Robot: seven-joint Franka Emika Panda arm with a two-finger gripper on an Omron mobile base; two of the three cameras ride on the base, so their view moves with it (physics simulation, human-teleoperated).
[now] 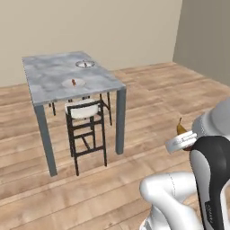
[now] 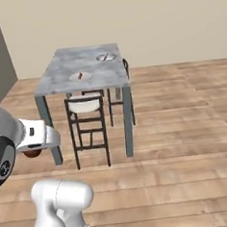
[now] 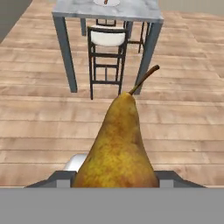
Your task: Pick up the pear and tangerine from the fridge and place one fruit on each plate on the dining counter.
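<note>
Nearest the hand camera, the yellow-brown, russet-speckled pear with a thin curved stem [image 3: 119, 144] fills the lower centre of the hand view, stem pointing up and to the right. The gripper [image 3: 116, 179] is clamped on its broad lower body, with the dark finger tips just visible at either side of the fruit at the bottom of the frame. In the left base view the pear [image 1: 181, 129] shows at the right edge, its stem tip above the white wrist; in the right base view a brownish part of it [image 2: 32, 152] shows under the wrist at the left edge.

Handling judgement: the fruit looks firm, light and smooth-skinned, tapering toward the neck. A hold across the widest part suits it; a hold on the neck could let it slip. Hard squeezing may bruise it.

Beyond the pear lies the wooden plank floor [image 3: 183, 109]. Further on, a black-framed stool with a white seat [image 1: 84, 110] stands tucked under the rectangular grey-white marble tabletop on dark grey legs [image 1: 47, 76], in the upper left of the left base view.

On that tabletop sit two small round pale plates, well apart: the nearer plate [image 1: 73, 82] and the farther plate [image 1: 85, 64]. Each carries a small dark mark that is too small to identify. The tabletop is well apart from the gripper, so the carry is judged unfinished.
</note>
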